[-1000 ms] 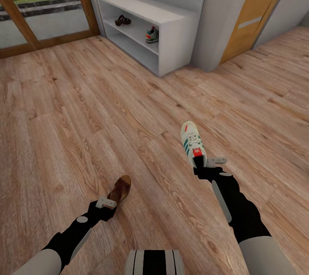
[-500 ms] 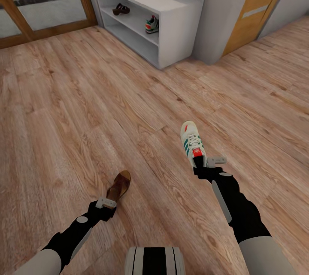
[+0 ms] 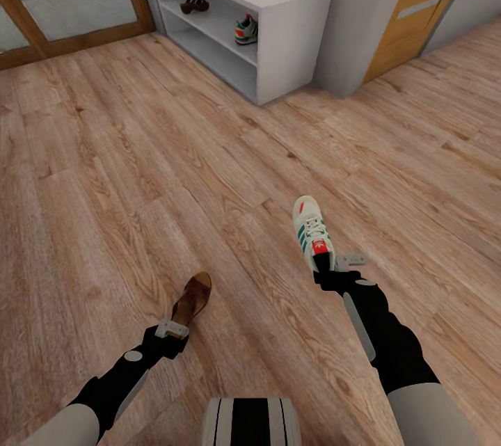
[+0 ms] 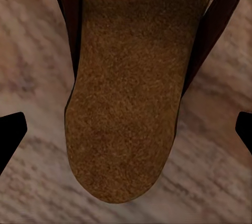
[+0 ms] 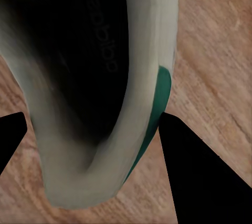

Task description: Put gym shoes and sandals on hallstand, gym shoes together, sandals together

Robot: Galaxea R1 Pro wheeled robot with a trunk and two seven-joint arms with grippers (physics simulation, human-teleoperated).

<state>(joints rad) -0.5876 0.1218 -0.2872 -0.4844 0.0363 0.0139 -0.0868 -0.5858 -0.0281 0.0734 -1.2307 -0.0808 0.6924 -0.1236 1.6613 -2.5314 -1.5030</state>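
**Right gripper carrying a shoe, rack up ahead**

Right gripper (image 3: 327,264) is clamped on the heel end of a gym shoe (image 3: 311,229), holding it out in front with the toe pointing away from the robot. In the right wrist view you're looking straight into the dark inside of that gym shoe (image 5: 100,93), one finger (image 5: 205,177) pressed against its green-trimmed side.

Left gripper (image 3: 174,329) is open over the heel end of a sandal (image 3: 193,298) on the floor. In the left wrist view the tan insole (image 4: 126,103) sits between the two fingertips (image 4: 9,135), which stand well apart from it, so it isn't gripped yet.

Hallstand (image 3: 292,35) is farther ahead against the wall, well apart from both arms. Its upper shelf already has the other sandal (image 3: 194,3) and the other gym shoe (image 3: 245,30), spaced apart. Wooden floor (image 3: 139,174) everywhere, and an orange door (image 3: 417,8) off to the right.
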